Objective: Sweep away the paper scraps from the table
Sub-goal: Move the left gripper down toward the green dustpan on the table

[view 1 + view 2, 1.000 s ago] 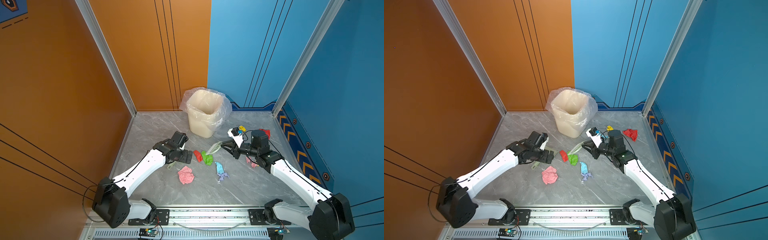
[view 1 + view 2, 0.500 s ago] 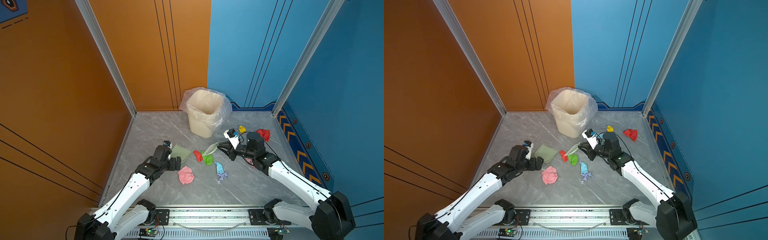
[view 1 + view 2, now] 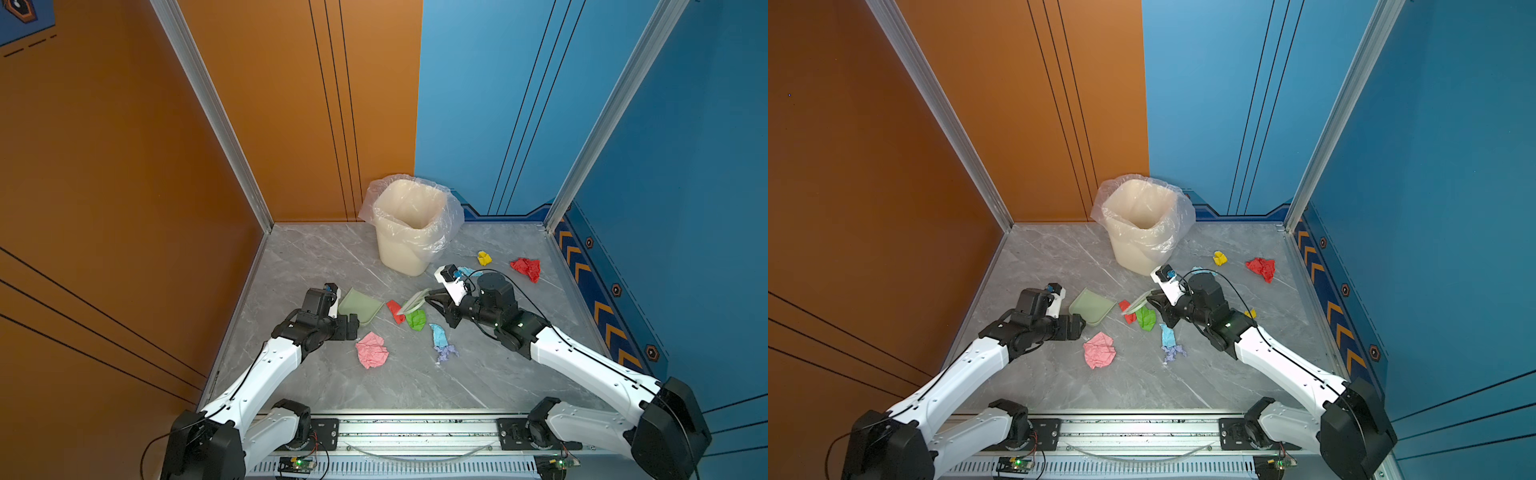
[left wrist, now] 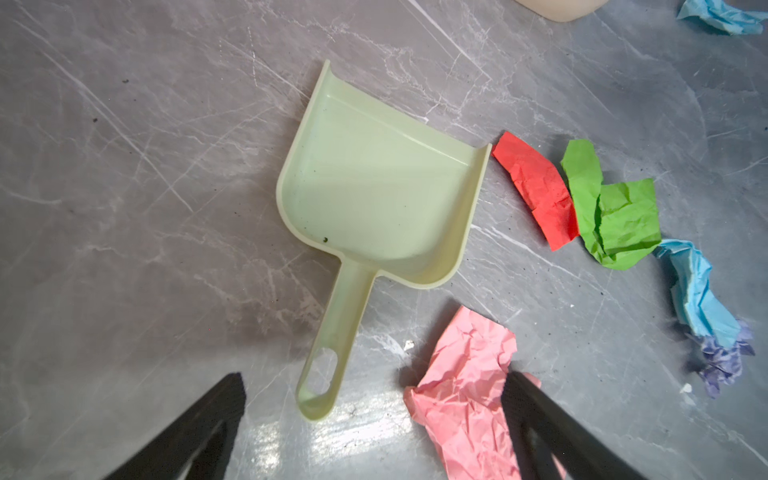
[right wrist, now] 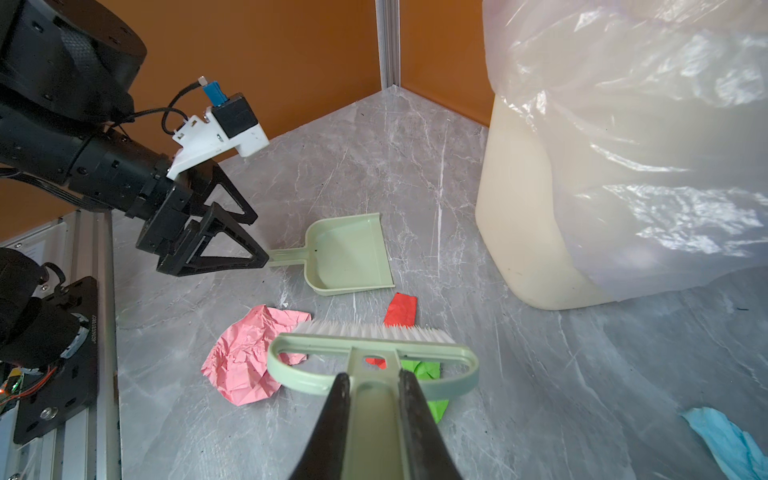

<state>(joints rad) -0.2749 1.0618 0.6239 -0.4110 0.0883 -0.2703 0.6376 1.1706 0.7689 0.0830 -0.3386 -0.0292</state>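
Left wrist shows pink scrap (image 4: 461,395) beside dustpan handle (image 4: 343,311).

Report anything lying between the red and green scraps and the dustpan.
Nothing stands between the red scrap and the dustpan. The green scrap lies behind the red one, which is its only obstacle.
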